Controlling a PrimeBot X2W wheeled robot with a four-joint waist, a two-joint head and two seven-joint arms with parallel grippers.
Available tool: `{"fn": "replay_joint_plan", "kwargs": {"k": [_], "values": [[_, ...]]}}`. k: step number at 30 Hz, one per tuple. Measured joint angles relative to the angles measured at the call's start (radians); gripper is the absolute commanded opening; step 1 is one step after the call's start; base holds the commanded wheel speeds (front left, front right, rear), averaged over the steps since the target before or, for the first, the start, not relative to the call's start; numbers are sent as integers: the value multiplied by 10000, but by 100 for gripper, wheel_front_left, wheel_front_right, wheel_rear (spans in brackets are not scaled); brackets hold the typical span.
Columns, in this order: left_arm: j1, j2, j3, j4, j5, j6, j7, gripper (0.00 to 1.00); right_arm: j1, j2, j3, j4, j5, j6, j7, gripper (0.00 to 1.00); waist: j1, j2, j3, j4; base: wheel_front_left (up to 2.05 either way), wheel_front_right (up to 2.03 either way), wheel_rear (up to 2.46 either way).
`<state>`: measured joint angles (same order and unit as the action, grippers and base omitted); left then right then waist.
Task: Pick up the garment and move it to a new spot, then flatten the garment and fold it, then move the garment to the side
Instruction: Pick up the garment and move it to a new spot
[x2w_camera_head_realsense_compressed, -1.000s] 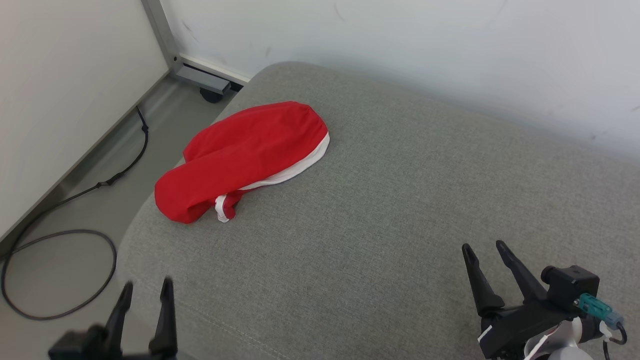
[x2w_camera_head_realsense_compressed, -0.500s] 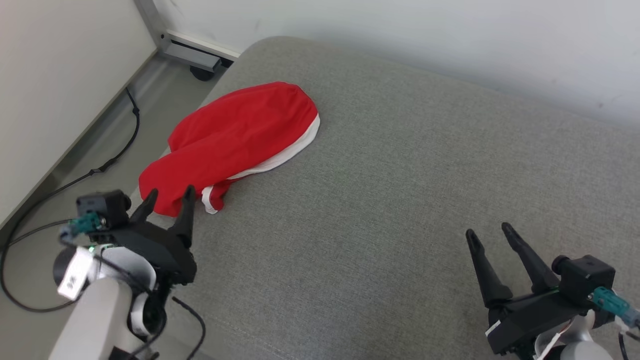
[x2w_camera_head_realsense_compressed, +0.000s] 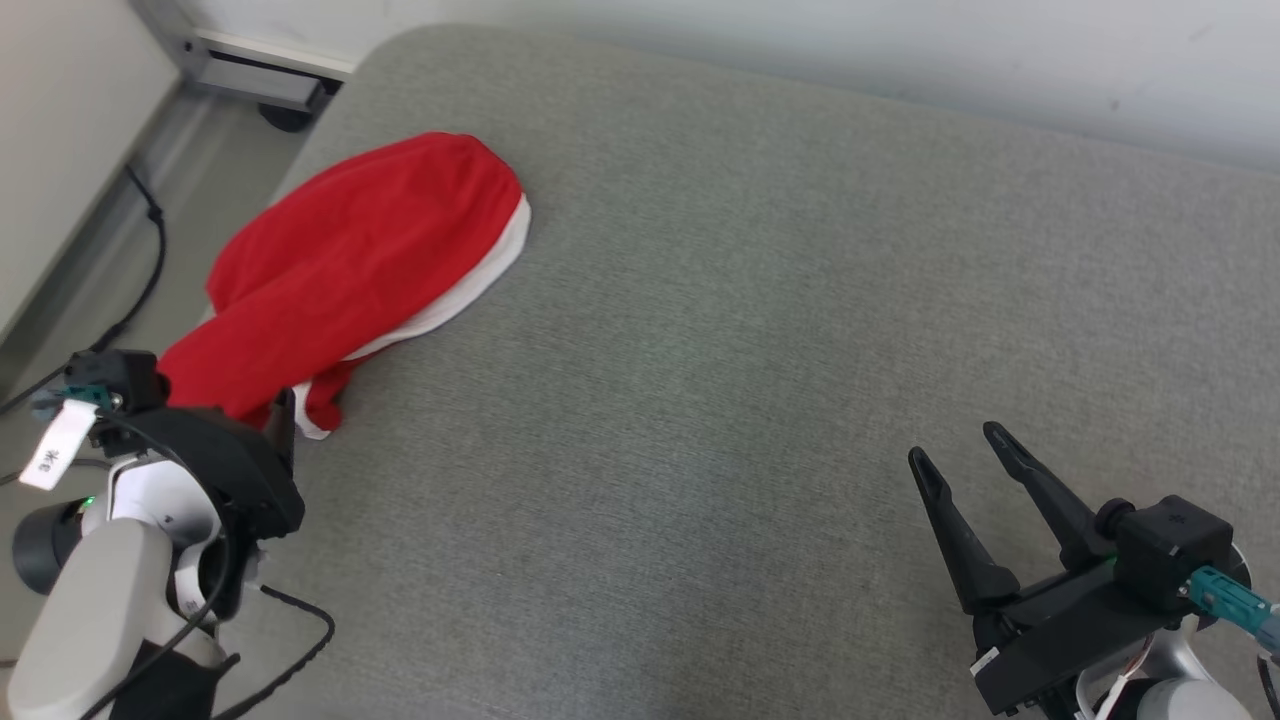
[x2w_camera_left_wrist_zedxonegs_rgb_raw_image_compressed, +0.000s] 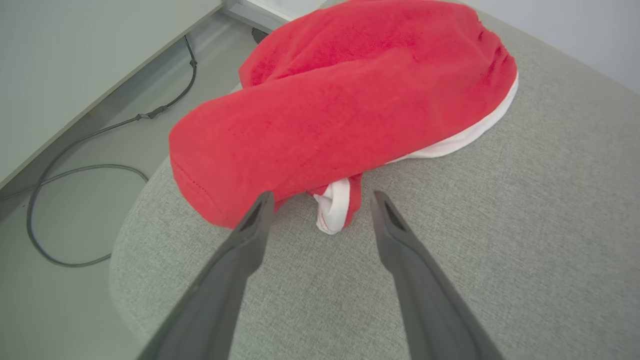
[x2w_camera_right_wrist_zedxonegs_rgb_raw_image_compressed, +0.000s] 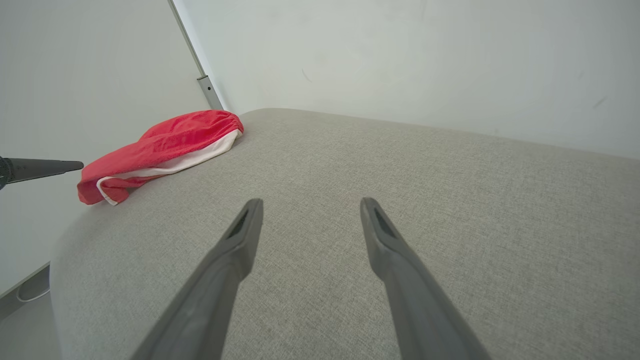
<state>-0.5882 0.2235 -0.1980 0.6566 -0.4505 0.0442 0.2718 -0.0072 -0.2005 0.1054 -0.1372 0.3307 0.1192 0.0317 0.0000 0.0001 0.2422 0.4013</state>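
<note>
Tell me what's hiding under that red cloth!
The red garment lies on the grey cushion, near its left corner. A white band peeks out from beneath its edge. Anything else under the red fabric is covered, so I cannot tell.

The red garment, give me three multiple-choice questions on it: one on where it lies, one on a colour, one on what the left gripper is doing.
1. Where on the grey cushion does the garment lie?
A. At its left edge
B. In its middle
C. At its right edge

2. What colour is the garment's trim?
A. Blue
B. Black
C. White

3. How is the left gripper?
A. Shut on the garment
B. Open, at the garment's near end
C. Shut, out over the floor

Answers:
1 A: the head view shows it by the cushion's left edge, next to the floor.
2 C: a white band runs along the red cloth.
3 B: the left wrist view shows the two fingers spread apart, with the garment's end at their tips.
</note>
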Motion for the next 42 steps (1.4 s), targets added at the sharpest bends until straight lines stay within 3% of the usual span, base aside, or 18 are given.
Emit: {"fn": "replay_joint_plan", "kwargs": {"k": [13, 22, 23, 24, 25, 39, 40, 41, 42], "values": [[-1035, -46, 418, 1210, -19, 529, 301, 100, -32, -401, -199, -920, -61, 8, 485, 100, 1, 0, 1048, -980, 0, 0, 0], [-1535, -128, 631, 1847, 268, 732, 134, 100, -23, -435, -268, -1183, -61, -23, 652, 100, 1, 0, 1284, -1125, 0, 0, 0], [-1567, -138, 658, 1919, 353, 761, 82, 86, -23, -435, -274, -1197, -61, -50, 656, 100, 1, 0, 1281, -1121, 0, 0, 0], [-1595, -165, 662, 1996, 433, 790, 52, 29, -23, -437, -299, -1202, -61, -59, 662, 100, 1, 0, 1273, -1111, 0, 0, 0], [-1606, -197, 667, 2059, 487, 790, -21, 0, -23, -441, -322, -1200, -61, -61, 673, 100, 1, 0, 1256, -1097, 0, 0, 0], [-1775, -222, 1003, 2811, 648, 798, -497, 0, -35, -357, -94, -1243, -58, -94, 844, 100, -1, -1, 866, -1049, 0, 0, 0], [-1772, -197, 993, 2840, 667, 798, -499, 29, -35, -349, -52, -1254, -58, -94, 882, 100, 0, -1, 870, -1079, 0, 0, 0], [-1773, -171, 976, 2844, 736, 798, -531, 96, -35, -337, -27, -1273, -58, -94, 920, 100, -1, -1, 880, -1110, 0, 0, 0], [-1774, -151, 968, 2844, 752, 798, -541, 100, -35, -328, -23, -1292, -58, -94, 926, 100, -1, -1, 893, -1144, 0, 0, 0]]}}
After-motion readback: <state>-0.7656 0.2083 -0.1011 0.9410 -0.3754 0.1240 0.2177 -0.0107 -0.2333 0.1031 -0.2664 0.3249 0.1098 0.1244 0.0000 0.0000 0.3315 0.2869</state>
